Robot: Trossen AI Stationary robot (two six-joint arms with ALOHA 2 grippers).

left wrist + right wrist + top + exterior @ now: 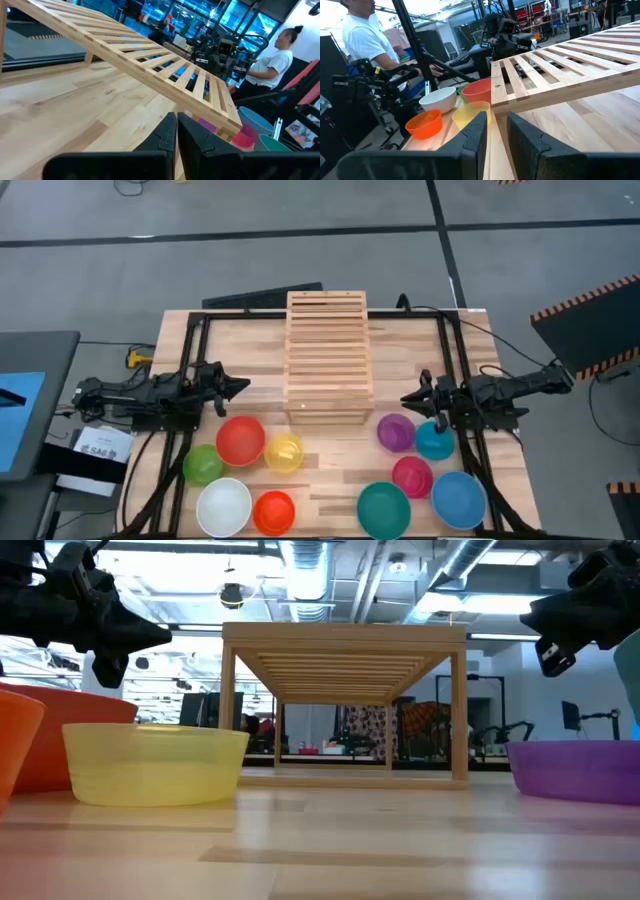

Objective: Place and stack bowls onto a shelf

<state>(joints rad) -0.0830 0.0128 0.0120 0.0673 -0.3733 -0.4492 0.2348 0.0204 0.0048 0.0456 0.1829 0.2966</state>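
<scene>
Plank tabletop (330, 470) in the high view carries the slatted shelf (328, 358) and ten bowls, five per side, none shelved yet; left gripper (240, 387) hovers closed and empty. Right wrist view shows the right gripper (496, 131) slightly parted, empty; it should open wider over one rim

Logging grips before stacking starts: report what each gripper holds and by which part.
Nothing is held. Left gripper is shut on nothing; right gripper stands slightly apart, empty. All bowls sit on the table.
</scene>
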